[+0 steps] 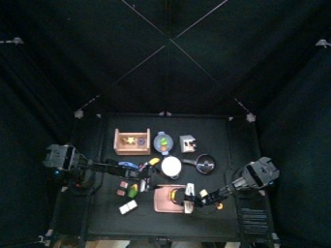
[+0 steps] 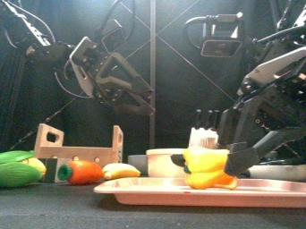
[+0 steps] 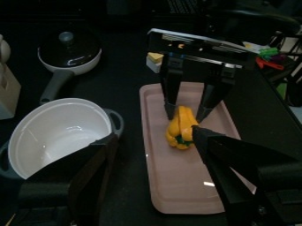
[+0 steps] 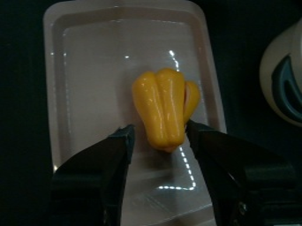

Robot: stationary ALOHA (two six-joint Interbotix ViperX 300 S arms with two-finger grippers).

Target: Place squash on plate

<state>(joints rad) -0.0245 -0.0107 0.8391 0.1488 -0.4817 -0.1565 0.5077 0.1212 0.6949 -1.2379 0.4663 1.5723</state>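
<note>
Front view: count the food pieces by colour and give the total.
Yellow: 2, the squash on the plate and a yellow piece left of it.
Green: 1, the green piece at far left.
Orange: 1, the orange piece beside it.
Total: 4.
</note>
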